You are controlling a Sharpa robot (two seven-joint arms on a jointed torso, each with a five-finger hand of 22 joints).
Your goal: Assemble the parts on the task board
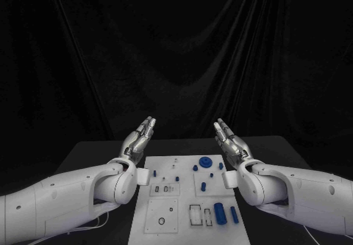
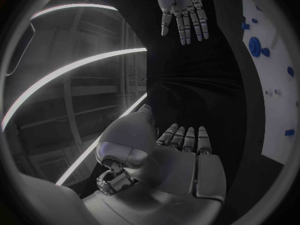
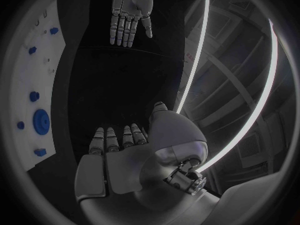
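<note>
The white task board (image 1: 184, 214) lies in the middle of the black table. Small blue parts stand on it: a round gear-like piece (image 1: 206, 162), small pegs (image 1: 155, 173), and two blue cylinders (image 1: 219, 213) near the front. My left hand (image 1: 139, 136) is raised above the board's far left corner, fingers straight and together, holding nothing. My right hand (image 1: 231, 140) mirrors it above the far right corner, also flat and empty. Across from the left wrist, the right hand (image 2: 182, 10) shows with fingers extended; the right wrist view shows the left hand (image 3: 130, 12) likewise.
The black table (image 1: 88, 153) extends to either side of the board, with a dark curtain behind. A thin cable (image 1: 96, 223) lies by the left arm. The board's edge with blue parts (image 3: 41, 121) shows beside the right hand.
</note>
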